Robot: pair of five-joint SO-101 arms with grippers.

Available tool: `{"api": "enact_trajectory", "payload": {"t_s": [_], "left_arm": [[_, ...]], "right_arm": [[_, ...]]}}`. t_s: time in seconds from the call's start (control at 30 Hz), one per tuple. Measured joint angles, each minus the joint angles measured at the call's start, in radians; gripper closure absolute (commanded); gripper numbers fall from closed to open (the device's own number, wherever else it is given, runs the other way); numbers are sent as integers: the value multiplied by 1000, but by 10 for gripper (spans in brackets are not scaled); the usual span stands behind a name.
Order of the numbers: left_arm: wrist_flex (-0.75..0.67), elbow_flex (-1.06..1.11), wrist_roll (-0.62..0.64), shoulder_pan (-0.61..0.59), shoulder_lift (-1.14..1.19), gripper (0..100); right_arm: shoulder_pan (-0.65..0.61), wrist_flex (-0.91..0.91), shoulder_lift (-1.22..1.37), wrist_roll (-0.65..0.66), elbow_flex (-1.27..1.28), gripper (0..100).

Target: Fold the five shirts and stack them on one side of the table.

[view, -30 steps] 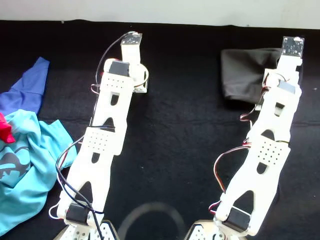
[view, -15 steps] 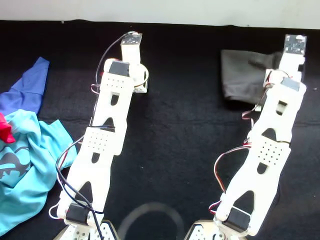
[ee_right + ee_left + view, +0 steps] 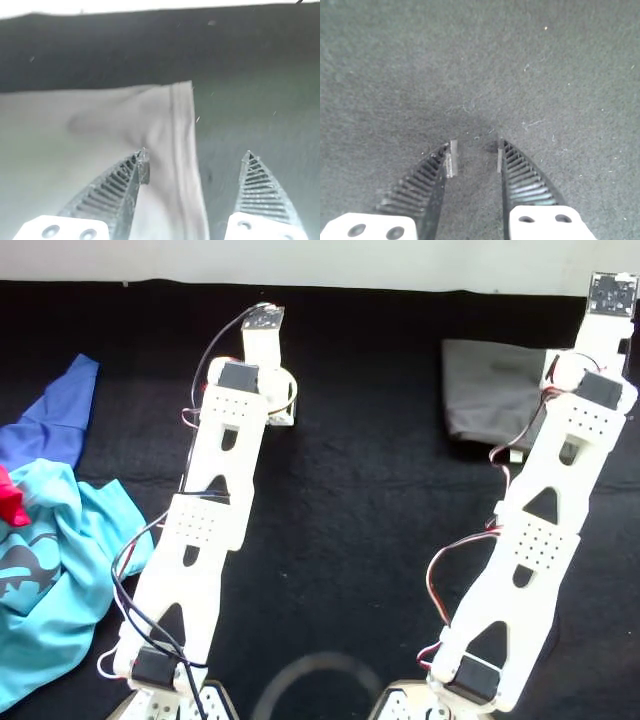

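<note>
Now the grey shirt [image 3: 488,390] lies folded into a flat rectangle at the far right of the black surface [image 3: 380,490], well apart from the others. The right jaws hang released and empty just above its edge: in the right wrist view one jaw sits over the grey cloth [image 3: 100,130] and the other over bare surface beside the hem.

Within the last second the right arm [image 3: 545,540] has swung farther right and away, uncovering the part of the shirt it had hidden. I judge this shirt as placed and let go, the start of the stack.

The left arm [image 3: 205,510] has not moved. Its jaws are parted with nothing between them, tips low over bare surface at the far middle.

At the near left lies the unfolded heap: a teal shirt [image 3: 60,570] spread on top, a blue shirt [image 3: 55,420] behind it, and a red scrap [image 3: 8,498] at the edge, perhaps another shirt, though too little shows to tell. The next job looks to be fetching one from there.
</note>
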Motion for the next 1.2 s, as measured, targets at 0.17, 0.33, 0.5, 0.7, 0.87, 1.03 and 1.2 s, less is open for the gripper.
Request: {"api": "enact_trajectory", "payload": {"t_s": [0.17, 0.33, 0.5, 0.7, 0.87, 1.03, 1.2], "left_arm": [[0, 0, 0, 0, 0, 854], [0, 0, 0, 0, 0, 854], [20, 0, 0, -17, -8, 850], [203, 0, -2, -110, -178, 850], [253, 14, -64, -256, -385, 849], [258, 215, -150, -450, -600, 849], [262, 526, -219, -621, -764, 849]], "right_arm": [[0, 192, 0, 0, -97, 721], [-5, 396, -2, 0, -117, 721], [-38, 523, -57, 0, -117, 721], [-44, 540, -181, 0, -117, 721], [-49, 540, -336, 0, -118, 721], [-49, 540, -565, 0, 52, 721], [-95, 540, -885, 0, 523, 721]]}}
